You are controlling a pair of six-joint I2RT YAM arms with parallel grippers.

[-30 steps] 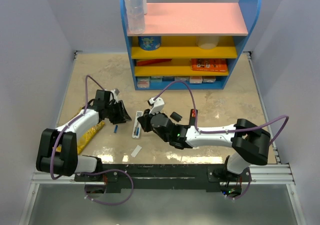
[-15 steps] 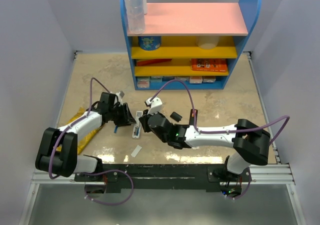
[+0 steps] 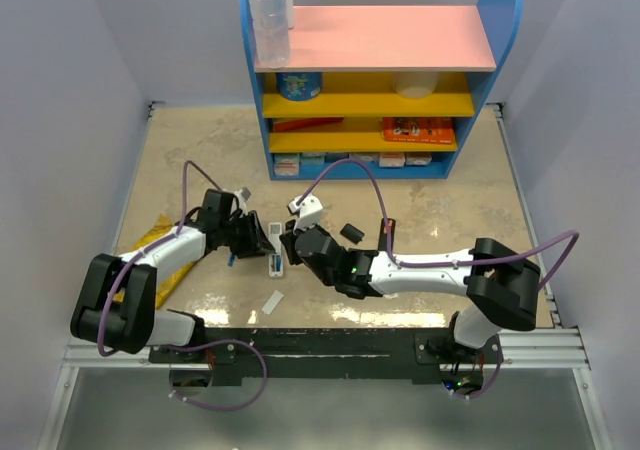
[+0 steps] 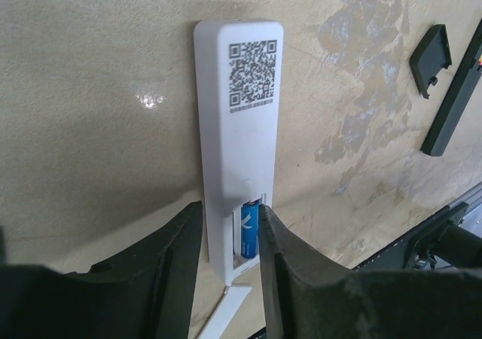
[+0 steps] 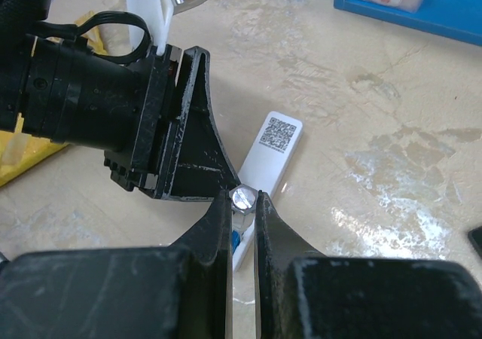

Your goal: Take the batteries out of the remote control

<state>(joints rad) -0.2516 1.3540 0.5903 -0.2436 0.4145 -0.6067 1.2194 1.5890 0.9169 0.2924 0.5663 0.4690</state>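
Observation:
A white remote control (image 4: 241, 128) lies back up with its battery bay uncovered at the near end. One blue battery (image 4: 250, 230) sits in that bay. My left gripper (image 4: 230, 211) is open, one finger close along each side of the remote's bay end. My right gripper (image 5: 242, 197) is shut on a thin grey stick with a hex head (image 5: 242, 198), held upright over the bay, where the blue battery (image 5: 236, 241) shows below the fingers. From above, the remote (image 3: 274, 257) lies between the left gripper (image 3: 260, 238) and the right gripper (image 3: 287, 248). Another blue battery (image 3: 231, 259) lies loose on the table.
The remote's white cover (image 3: 272, 301) lies near the front edge. A black remote (image 3: 385, 238) and a small black cover (image 3: 351, 232) lie to the right. A yellow packet (image 3: 165, 265) lies under the left arm. A blue shelf unit (image 3: 370, 90) stands at the back.
My left gripper has moved right until its fingers flank the white remote's open end. The right gripper has barely shifted and still holds the grey stick.

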